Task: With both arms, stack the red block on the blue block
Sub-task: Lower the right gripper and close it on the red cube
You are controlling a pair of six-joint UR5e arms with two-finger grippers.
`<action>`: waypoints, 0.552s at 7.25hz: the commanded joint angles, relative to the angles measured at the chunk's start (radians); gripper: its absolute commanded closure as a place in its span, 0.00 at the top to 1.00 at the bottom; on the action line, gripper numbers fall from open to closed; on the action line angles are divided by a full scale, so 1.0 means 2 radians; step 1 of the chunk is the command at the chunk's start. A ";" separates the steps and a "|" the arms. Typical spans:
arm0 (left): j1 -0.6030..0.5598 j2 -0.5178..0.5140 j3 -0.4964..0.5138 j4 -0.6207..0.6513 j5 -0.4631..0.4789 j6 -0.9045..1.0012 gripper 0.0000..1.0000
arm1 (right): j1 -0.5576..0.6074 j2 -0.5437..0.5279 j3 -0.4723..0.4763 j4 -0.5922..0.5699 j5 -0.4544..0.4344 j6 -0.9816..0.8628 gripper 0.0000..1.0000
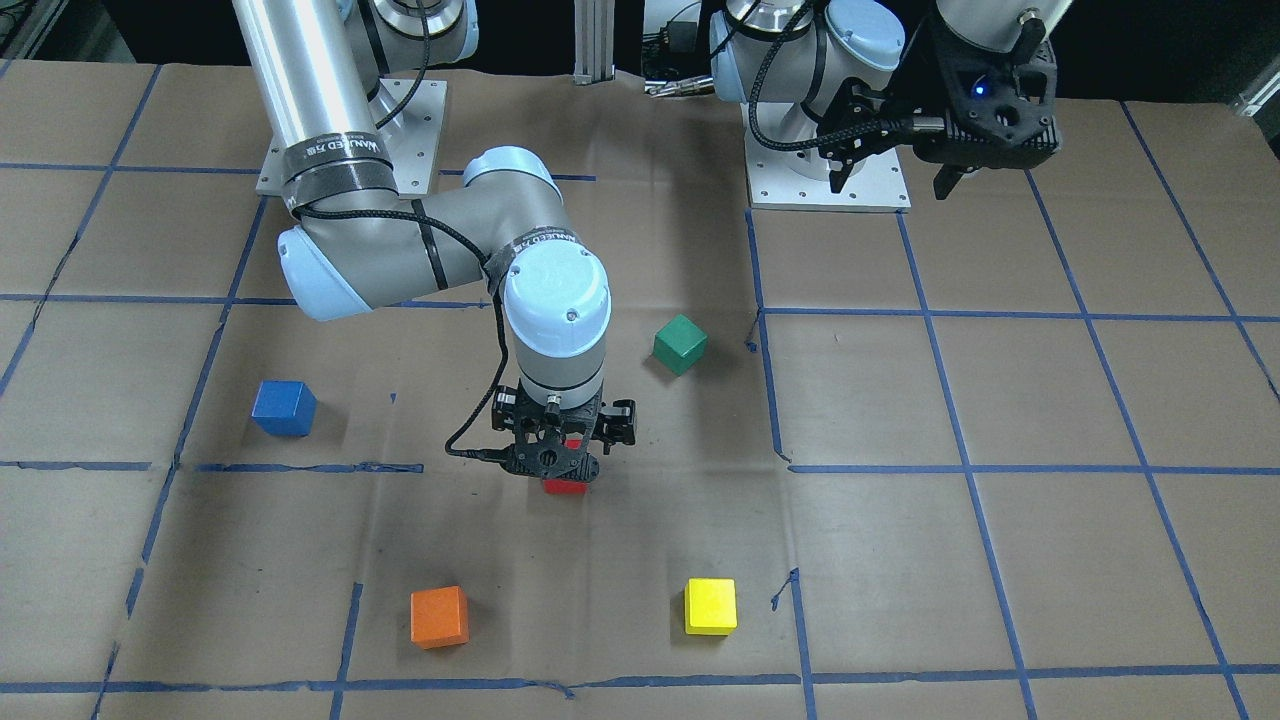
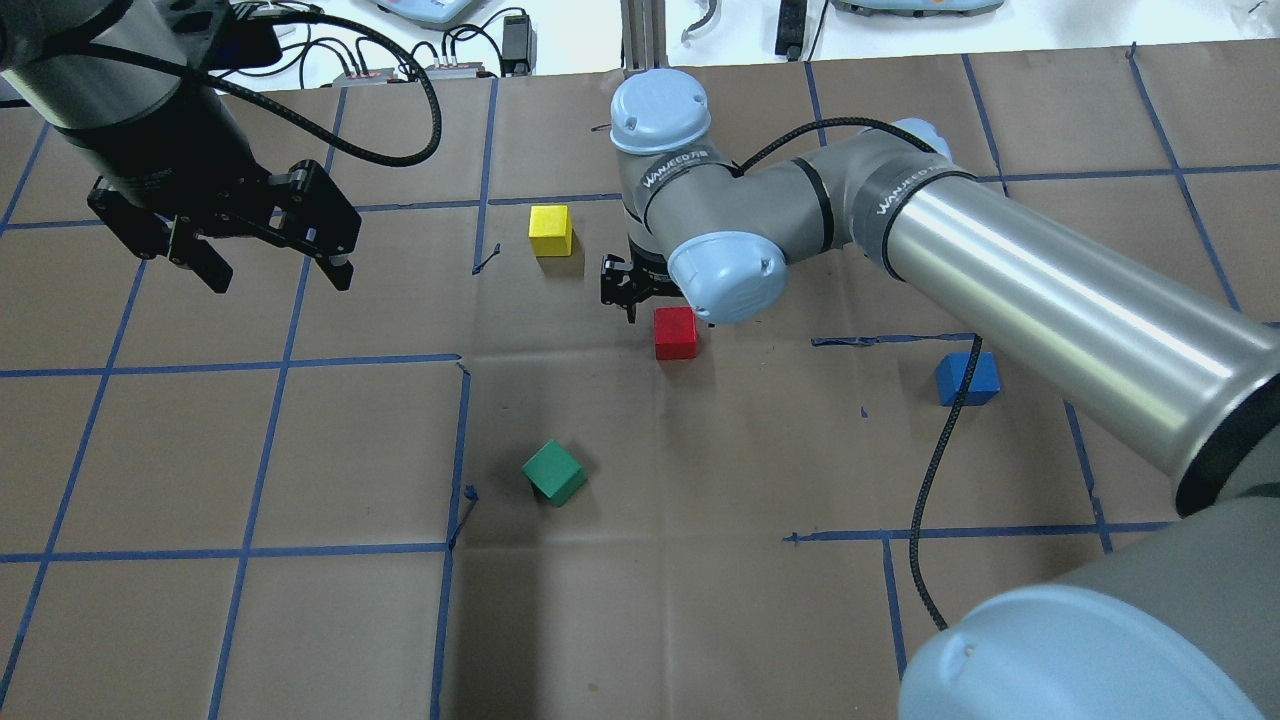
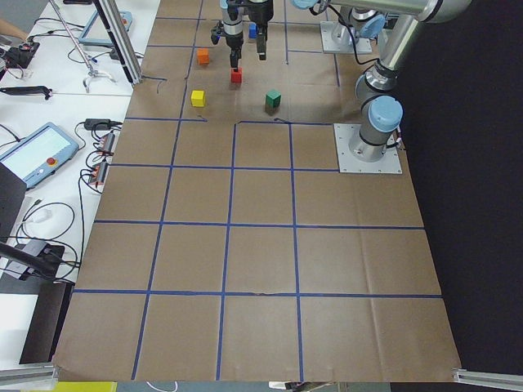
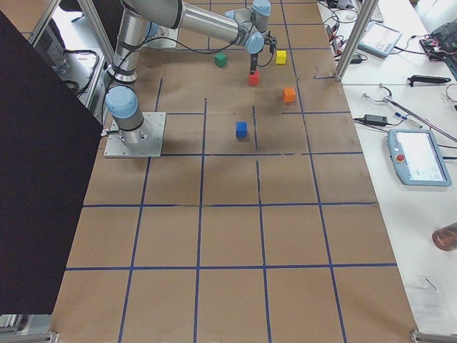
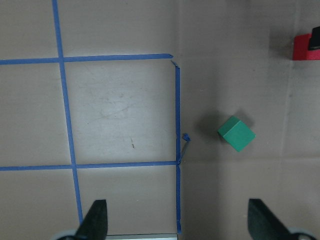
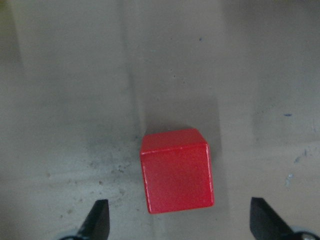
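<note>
Brown paper covers the table (image 2: 300, 450). At left, the left gripper (image 2: 278, 272) hangs above the surface, jaws spread wide and holding nothing. At centre, the red block (image 2: 676, 332) rests on the paper with the right gripper (image 6: 181, 222) directly over it, jaws wide, both fingers still above the block, neither touching. At right, the blue block (image 2: 967, 378) sits on the paper, well apart from the red block.
</note>
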 commanded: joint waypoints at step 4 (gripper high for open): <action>-0.008 0.013 -0.017 0.019 0.001 -0.007 1.00 | -0.001 0.025 0.024 -0.078 0.001 0.009 0.99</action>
